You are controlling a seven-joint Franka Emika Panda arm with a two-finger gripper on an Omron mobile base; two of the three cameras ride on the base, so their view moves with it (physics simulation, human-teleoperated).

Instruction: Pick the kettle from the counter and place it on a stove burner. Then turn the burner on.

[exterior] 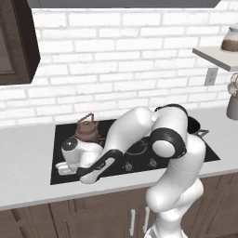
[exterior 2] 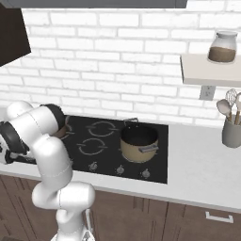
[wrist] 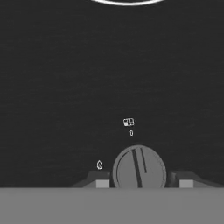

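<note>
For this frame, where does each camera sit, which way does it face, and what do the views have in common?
Left base view: behind the arm's left, looking forward and down at the cooktop, kettle and brick wall; white arm bends down at centre.
Right base view: behind the arm's right, facing the same cooktop, with pot and shelf jug; arm at left.
Hand view: on the hand, close above the black glass, facing a knob between the end effector fingertips.
Shared: both base views show cooktop, wall and counter.
</note>
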